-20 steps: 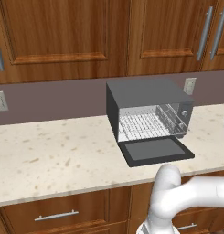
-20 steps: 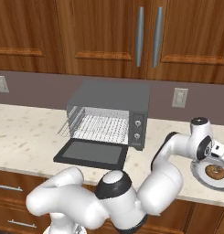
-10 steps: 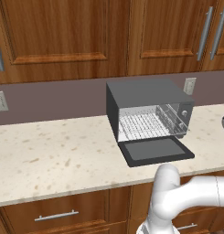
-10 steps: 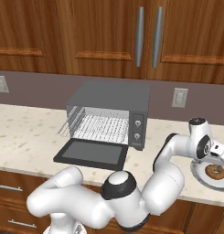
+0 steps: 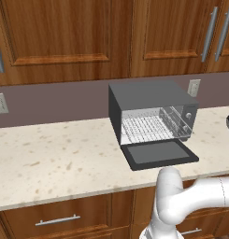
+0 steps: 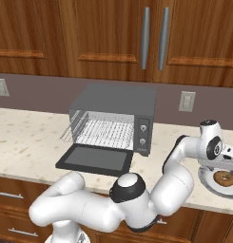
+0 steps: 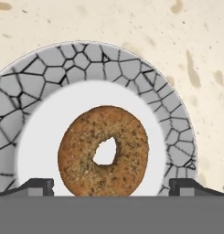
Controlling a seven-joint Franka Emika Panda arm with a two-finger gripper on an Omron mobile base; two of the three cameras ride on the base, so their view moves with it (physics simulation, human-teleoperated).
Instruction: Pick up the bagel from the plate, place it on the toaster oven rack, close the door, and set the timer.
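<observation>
A: So where is the bagel [image 7: 103,151] now?

B: Flat on the white middle of the plate [image 7: 131,68], which sits on the counter [image 6: 23,137] well to the right of the oven [image 6: 115,116]. The pincer [image 7: 111,185] hovers right over it, spread wide, with a fingertip [image 7: 33,186] on either side and nothing held.

A: How do you think it handles?

B: Light, I judge, with a firm crust that gives a little. It looks rough, so not slippery, though a hard squeeze could dent it.

A: Where would you grip?

B: Across the outer rim, on opposite sides of the ring, low enough for a firm hold. The hole [image 7: 105,151] looks too small to use.

A: And the oven?

B: Its door [image 6: 95,159] lies open, flat. The rack [image 6: 106,131] is bare.
</observation>
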